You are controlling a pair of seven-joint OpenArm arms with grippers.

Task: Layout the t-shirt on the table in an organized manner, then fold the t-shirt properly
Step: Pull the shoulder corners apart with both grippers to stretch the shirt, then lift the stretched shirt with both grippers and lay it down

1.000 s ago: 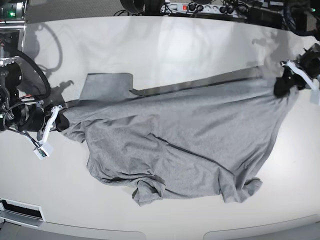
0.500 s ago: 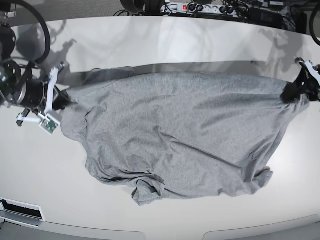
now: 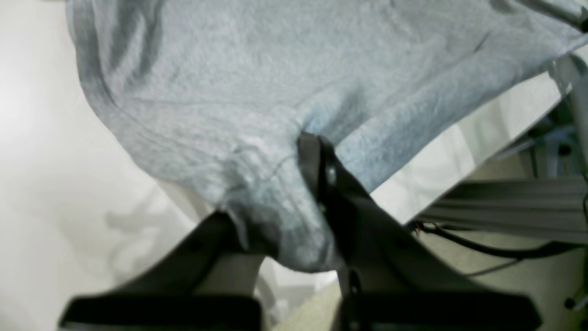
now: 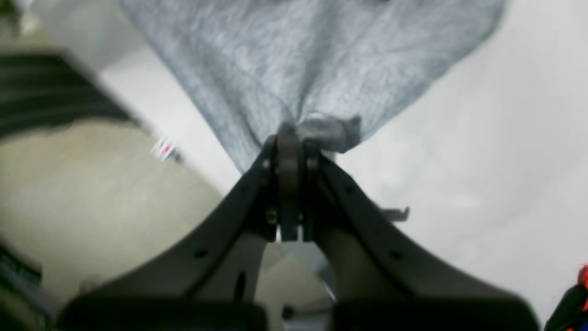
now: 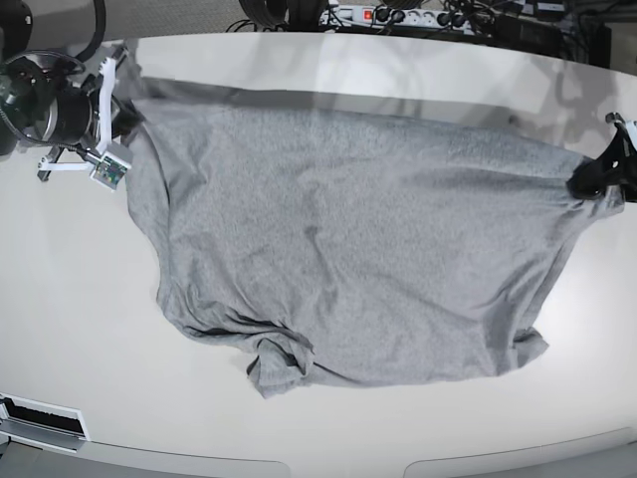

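Since the earlier base frames, upper hem carried toward the far edge of the desk (image 5: 328, 70) and the t-shirt (image 5: 348, 249) opened from a slack diagonal drape into a wide sheet, plain grey side up. Right pincer (image 5: 121, 112), at far left in the base view, clamped on one corner of the cloth; wrist view shows jaws (image 4: 289, 151) together with a grey tuft bunched at the tips. Left pincer (image 5: 594, 179), at right edge, likewise shut on the opposite corner, fabric wadded between its fingers (image 3: 317, 161). Shirt now resting only its near part on the desk, far edge held up taut between the two grips, near edge crumpled and rolled under at near left and near right. Step in hand, by judgement: layout stretch, folding not begun. Next move likely calls for lowering both corners level, releasing, then smoothing the bunched near hem before any fold.
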